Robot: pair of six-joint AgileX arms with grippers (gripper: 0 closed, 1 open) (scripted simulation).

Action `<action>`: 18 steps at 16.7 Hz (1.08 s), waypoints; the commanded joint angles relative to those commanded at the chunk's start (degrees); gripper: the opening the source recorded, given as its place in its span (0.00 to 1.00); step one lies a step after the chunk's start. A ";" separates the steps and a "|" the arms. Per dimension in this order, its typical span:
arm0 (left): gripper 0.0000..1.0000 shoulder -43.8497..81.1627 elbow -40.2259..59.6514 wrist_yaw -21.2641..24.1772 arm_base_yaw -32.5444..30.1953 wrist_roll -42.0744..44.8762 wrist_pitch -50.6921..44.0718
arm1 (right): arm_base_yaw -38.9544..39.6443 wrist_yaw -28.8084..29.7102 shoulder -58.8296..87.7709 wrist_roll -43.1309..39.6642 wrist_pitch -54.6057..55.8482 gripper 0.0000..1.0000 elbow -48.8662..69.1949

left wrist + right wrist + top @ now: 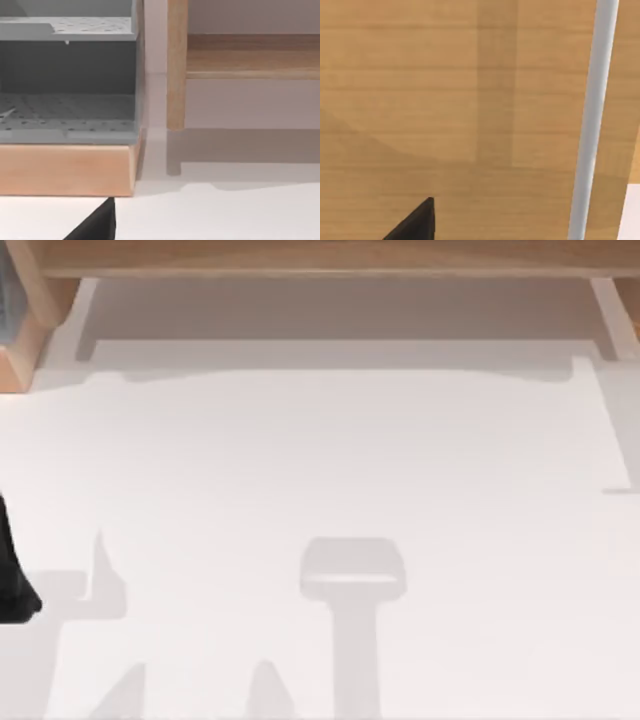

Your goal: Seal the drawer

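The drawer (340, 310) juts open from the frame (330, 255) at the table's far edge, looking light, stiff and slick, best pushed flat on its front; I cannot tell either gripper's jaws.

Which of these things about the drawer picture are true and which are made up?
1. The drawer sticks out from the wood frame. True.
2. The frame is black metal. False: it is light wood.
3. The left arm is at the table's left edge in the top view. True.
4. The grey rack in the left wrist view stands on a red base. False: its base is light wood.
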 joint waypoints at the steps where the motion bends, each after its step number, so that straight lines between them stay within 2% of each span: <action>1: 1.00 0.00 0.00 0.00 0.00 0.00 0.00 | 0.40 0.40 0.19 -0.01 -0.37 1.00 0.51; 4: 1.00 0.00 0.00 0.00 0.00 0.00 0.00 | 0.44 0.45 0.21 -0.01 -0.42 1.00 0.58; 17: 1.00 0.00 0.00 0.00 0.00 0.00 0.00 | 0.44 0.45 0.21 -0.01 -0.42 0.02 0.58; 18: 1.00 0.00 0.00 0.00 0.00 0.00 0.00 | 0.44 0.45 0.21 -0.01 -0.42 0.00 0.58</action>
